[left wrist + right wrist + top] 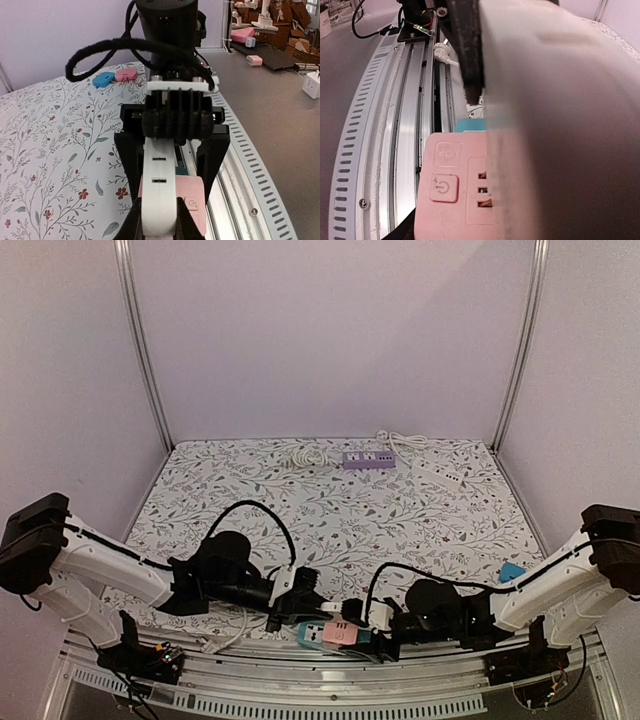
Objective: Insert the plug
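A pink and teal power strip [332,633] lies at the table's near edge. My left gripper [318,607] is shut on a white plug [159,200] and holds it flat just above the strip's pink top [194,200]. My right gripper [385,638] faces it from the right and is closing on the strip's end, one black finger [405,231] against its side. In the right wrist view the pink face [451,200] shows a power button and socket slots [482,190]. The blurred white plug [560,125] covers the right half of that view and part of the slots.
An aluminium rail [330,675] runs along the near edge right under the strip. A purple power strip [370,459], a white power strip [441,472] and a coiled white cable [305,453] lie at the back. A blue block [512,571] sits at the right.
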Robot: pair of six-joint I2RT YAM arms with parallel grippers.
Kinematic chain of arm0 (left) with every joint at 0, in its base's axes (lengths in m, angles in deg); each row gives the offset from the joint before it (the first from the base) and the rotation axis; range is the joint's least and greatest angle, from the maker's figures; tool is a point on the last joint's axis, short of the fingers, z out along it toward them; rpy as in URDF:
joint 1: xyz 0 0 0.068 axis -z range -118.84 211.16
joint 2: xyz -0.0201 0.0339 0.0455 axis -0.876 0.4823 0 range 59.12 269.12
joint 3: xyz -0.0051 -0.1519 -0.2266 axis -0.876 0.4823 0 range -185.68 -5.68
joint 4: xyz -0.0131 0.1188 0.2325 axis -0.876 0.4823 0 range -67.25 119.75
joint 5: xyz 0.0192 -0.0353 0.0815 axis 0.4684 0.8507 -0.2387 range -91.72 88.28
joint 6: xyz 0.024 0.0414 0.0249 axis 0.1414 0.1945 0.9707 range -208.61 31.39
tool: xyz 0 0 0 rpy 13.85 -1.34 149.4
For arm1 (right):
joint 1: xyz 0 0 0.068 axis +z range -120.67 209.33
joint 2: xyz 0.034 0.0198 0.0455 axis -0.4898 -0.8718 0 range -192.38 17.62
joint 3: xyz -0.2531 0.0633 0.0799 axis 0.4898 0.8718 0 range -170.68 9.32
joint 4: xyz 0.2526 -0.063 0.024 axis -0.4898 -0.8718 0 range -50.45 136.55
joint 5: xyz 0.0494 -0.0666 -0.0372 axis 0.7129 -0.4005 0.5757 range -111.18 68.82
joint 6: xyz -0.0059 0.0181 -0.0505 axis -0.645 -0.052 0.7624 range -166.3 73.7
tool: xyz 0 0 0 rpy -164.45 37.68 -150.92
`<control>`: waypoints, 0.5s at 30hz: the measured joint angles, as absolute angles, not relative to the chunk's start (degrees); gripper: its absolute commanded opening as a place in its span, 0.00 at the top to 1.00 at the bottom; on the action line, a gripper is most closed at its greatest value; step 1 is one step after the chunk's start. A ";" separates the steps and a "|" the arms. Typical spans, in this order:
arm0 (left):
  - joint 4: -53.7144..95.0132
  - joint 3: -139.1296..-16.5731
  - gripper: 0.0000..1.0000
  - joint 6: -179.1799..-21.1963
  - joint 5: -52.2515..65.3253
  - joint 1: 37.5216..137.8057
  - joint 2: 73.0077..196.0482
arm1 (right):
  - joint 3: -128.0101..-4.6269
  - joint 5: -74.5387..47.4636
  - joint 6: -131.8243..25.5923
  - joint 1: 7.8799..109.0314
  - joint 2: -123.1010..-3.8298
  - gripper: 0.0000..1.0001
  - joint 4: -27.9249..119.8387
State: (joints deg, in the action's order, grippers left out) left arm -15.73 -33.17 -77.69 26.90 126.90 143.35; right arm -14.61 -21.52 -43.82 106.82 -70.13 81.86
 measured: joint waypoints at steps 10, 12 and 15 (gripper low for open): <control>-12.86 -35.18 1.00 -77.45 28.86 124.25 143.59 | -14.63 -14.72 -38.20 101.84 -70.30 0.76 82.82; -10.39 -36.69 1.00 -77.45 30.88 123.18 143.76 | -14.76 -13.91 -36.15 100.81 -70.30 0.78 82.74; -7.20 -38.68 1.00 -76.73 33.13 121.94 144.20 | -15.31 -12.25 -33.29 98.71 -70.35 0.80 82.19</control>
State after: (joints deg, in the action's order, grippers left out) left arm -7.20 -38.68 -76.73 33.13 121.94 144.20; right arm -15.31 -12.25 -33.29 98.71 -70.35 82.19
